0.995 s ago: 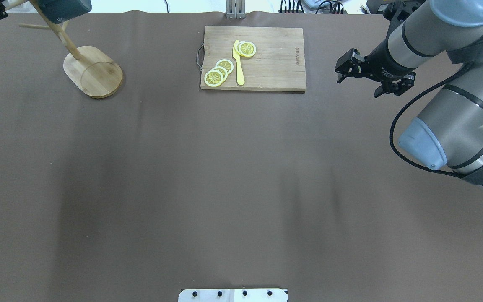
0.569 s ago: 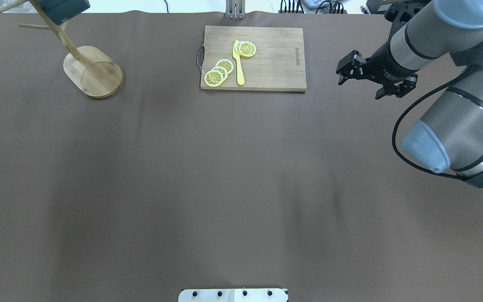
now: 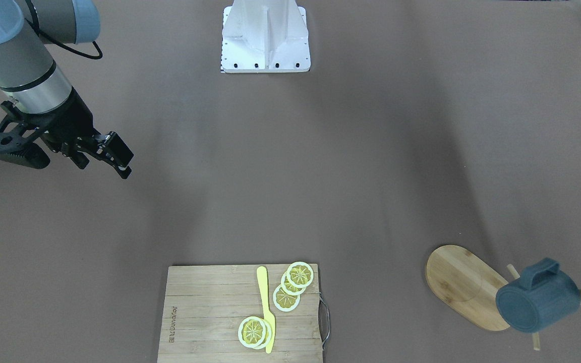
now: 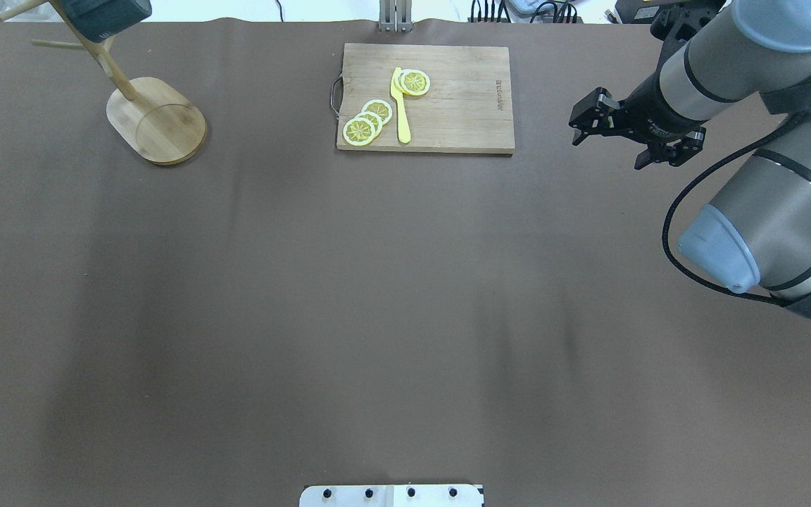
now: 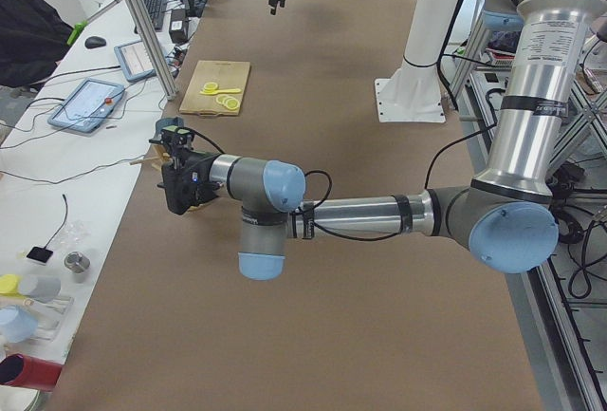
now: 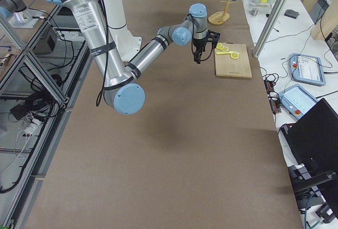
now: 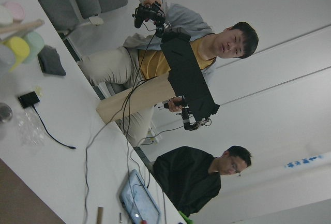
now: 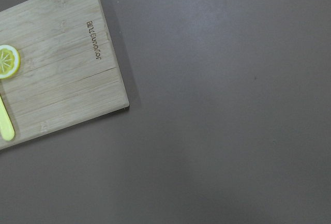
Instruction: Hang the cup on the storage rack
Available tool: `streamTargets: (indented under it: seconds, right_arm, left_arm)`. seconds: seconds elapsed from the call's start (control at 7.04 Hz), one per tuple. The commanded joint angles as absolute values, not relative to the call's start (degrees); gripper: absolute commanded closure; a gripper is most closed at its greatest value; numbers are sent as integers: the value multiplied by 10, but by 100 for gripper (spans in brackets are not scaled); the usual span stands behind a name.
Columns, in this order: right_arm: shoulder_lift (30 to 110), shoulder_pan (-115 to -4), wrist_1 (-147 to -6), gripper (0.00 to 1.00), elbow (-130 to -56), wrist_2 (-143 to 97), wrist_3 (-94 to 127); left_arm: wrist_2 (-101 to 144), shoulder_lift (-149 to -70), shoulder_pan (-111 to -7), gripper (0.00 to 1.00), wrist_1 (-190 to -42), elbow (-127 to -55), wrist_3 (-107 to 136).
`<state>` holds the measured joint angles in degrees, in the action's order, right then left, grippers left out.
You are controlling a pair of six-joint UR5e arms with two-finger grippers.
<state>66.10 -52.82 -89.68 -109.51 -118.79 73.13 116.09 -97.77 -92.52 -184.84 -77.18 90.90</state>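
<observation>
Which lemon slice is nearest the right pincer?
The slice lying atop another, right of the knife in the overhead view. The other three sit left of the knife, farther from the right pincer.

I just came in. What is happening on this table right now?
The cup hangs on a peg of the storage rack, and no gripper touches it. The left gripper shows only in the left side view, close to the rack; I cannot tell whether it is open. The right gripper is open and empty, above the table beside the cutting board with lemon slices and a yellow knife.
</observation>
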Motion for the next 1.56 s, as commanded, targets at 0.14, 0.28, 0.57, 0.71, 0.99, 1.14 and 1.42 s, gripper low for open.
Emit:
streamTargets:
  seconds: [0.14,0.28,0.57,0.71,0.99,1.14,1.42]
  right_arm:
    - [662,-528,-896,0,-1095,-1188,730]
    - [665,-529,-896,0,-1094,-1188,730]
    - [676,-536,-896,0,-1094,-1192,721]
    - [685,-551,-898,0,-1093,-1203,700]
    - [733,-616,-898,0,-1093,-1264,608]
    - [768,-652,-899,0,-1093,-1290,541]
    - [855,-742,-899,0,-1072,-1330,380]
  left_arm:
    - [1029,-948,-930,2,-1666,-833,479]
    - [987,-938,-930,2,-1599,-851,356]
    - [974,-904,-929,2,-1431,-925,218]
    - [1039,-896,-929,2,-1332,-955,198]
    - [1203,-904,-925,2,-1179,-961,153]
    - [1255,-908,-925,2,-1126,-964,115]
    - [1275,-907,-896,2,-1075,-960,105]
